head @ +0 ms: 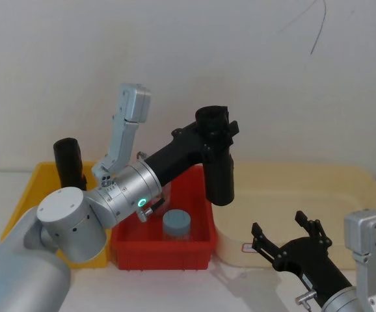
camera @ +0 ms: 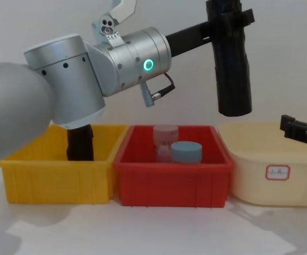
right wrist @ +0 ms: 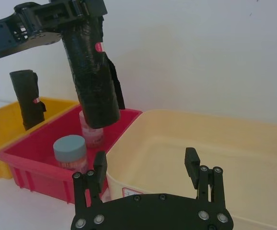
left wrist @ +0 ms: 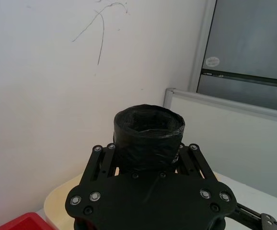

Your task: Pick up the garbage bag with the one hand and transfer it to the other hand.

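- Left claw (head: 217, 132), upper centre of the head view: clamped on the upper part of the garbage bag (head: 219, 175).
- The bag hangs upright in the air, above the junction of red bin (head: 162, 250) and cream tub (head: 344, 188). Its lower length is free, presumably for the second grip.
- Left arm slopes up from lower left.
- Right claw (head: 278, 222), lower right: fingers apart, aimed toward the bag, about level with its lower end.

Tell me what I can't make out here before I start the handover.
- Left wrist view: the left gripper hides the garbage bag below its top end.
- Chest view: top edge cuts off the bag's upper end; right edge cuts off most of the right gripper.
- Chest view: left arm hides the top of the second black roll in the yellow bin.
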